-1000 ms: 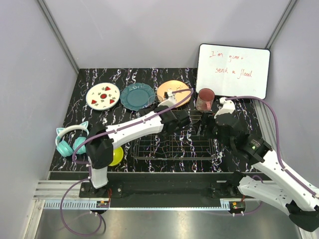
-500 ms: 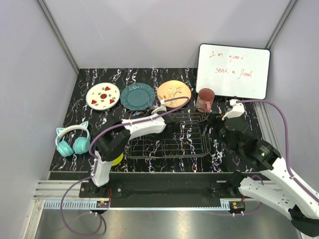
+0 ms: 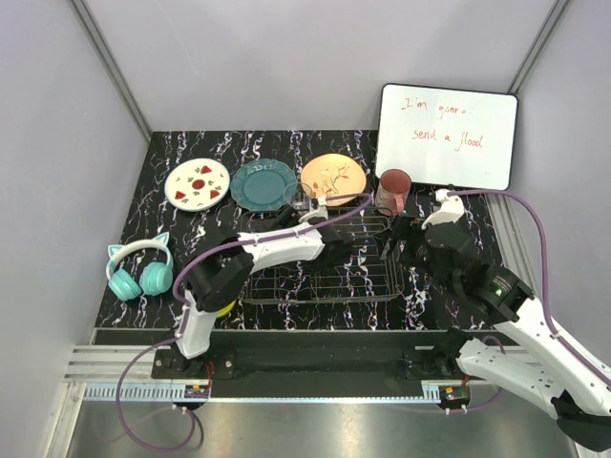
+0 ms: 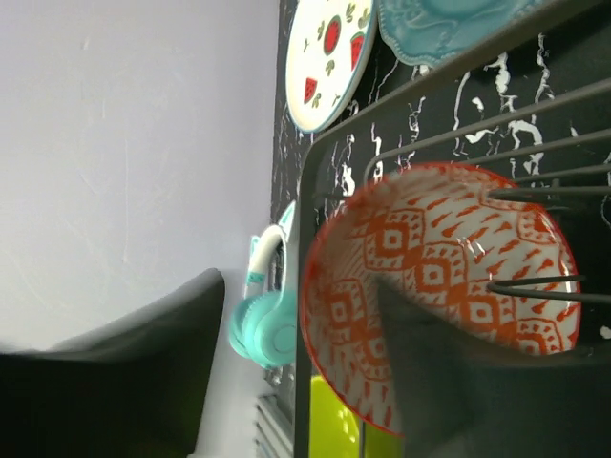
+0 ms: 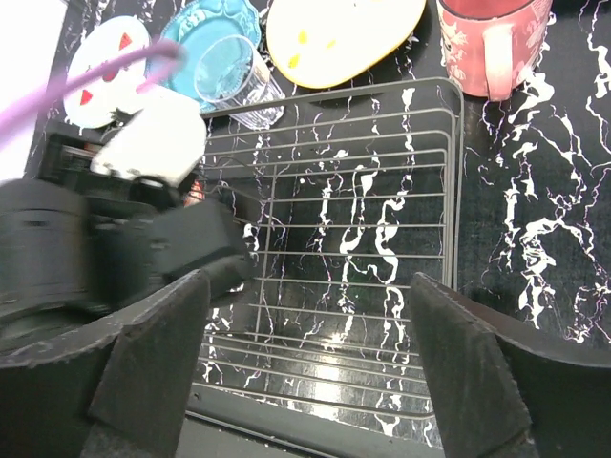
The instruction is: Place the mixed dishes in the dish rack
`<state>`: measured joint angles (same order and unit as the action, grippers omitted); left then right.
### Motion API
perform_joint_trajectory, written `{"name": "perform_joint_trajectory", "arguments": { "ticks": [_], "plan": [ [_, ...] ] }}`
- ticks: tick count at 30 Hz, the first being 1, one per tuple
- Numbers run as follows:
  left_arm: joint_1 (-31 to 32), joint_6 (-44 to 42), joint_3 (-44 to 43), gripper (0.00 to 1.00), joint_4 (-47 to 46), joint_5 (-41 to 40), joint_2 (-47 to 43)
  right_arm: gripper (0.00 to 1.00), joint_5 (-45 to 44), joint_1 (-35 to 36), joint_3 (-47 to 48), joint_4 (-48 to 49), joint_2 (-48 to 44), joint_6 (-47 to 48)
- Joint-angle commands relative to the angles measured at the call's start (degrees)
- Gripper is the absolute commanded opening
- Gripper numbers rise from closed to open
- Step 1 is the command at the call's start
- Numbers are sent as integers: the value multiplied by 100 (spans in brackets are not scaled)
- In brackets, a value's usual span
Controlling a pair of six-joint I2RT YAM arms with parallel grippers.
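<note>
Black worktop (image 3: 162,224) with white veining, enclosed by plain grey walls (image 3: 286,57). A whiteboard (image 3: 447,135) with red writing stands at the rear right corner, and teal headphones (image 3: 138,267) lie by the left edge.

The dish rack (image 3: 368,272), silver wire grid with upright prongs, sits mid-worktop toward the front edge. The small red-patterned bowl (image 4: 430,248), white with an orange-red diamond pattern and red rim, is inside the rack at its left end, tilted among the prongs.

Along the rear are the white red-speckled plate (image 3: 198,184), teal plate (image 3: 264,184) and orange plate (image 3: 333,175), all flat. The clear glass (image 3: 298,196) stands just beyond the rack's rear rim. The reddish-brown cup (image 3: 393,191) stands upright off the rear right corner of the rack. The yellow-green bowl (image 3: 226,303) is near the front edge, partly under the left arm.

The left gripper (image 4: 296,286) is at the bowl with jaws parted, the rim between the fingers and a gap showing on the outer side. The right gripper (image 5: 307,286) hangs over the rack with jaws wide and nothing between them.
</note>
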<state>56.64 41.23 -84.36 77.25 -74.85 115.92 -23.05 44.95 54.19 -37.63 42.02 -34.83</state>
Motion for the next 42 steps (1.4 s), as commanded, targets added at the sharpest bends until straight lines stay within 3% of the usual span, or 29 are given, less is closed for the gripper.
{"name": "perform_joint_trajectory", "arguments": {
  "ticks": [1,7,10,13,14,15,17,20,22,25,32,35,42],
  "plan": [
    [75,-431,-379,79,1055,5,-825,93,-60,14,135,89,69,2],
    [137,-1854,-1442,93,555,462,-1440,100,-59,14,153,124,69,116],
    [137,-2723,-2232,94,510,1066,-1826,100,-86,14,162,124,43,239],
    [-65,-3874,-2813,89,317,3067,-2905,100,-147,14,188,19,78,345],
    [-422,-4312,-2840,89,369,4213,-3482,100,-173,14,205,-25,104,354],
    [-678,-4525,-2841,89,439,4737,-3741,100,-235,23,214,-69,122,354],
    [-1197,-5078,-2587,89,851,5556,-4250,100,-288,14,197,-148,184,354],
    [-2522,-5747,-1587,87,1055,6444,-4978,100,-279,14,100,-140,201,319],
    [-2824,-5872,-647,87,888,6649,-5367,100,-244,14,56,-166,254,319],
    [-3394,-6195,803,66,397,6991,-6157,100,-183,14,65,-245,289,327],
    [-3572,-6812,3246,65,-833,6843,-7531,100,-209,14,65,-403,237,231],
    [-3879,-7085,3741,67,-1080,7299,-7575,100,-183,14,47,-395,272,205],
    [-4696,-7419,3970,70,-1879,8091,-7084,100,-147,14,-49,-395,131,161]
  ]
}}
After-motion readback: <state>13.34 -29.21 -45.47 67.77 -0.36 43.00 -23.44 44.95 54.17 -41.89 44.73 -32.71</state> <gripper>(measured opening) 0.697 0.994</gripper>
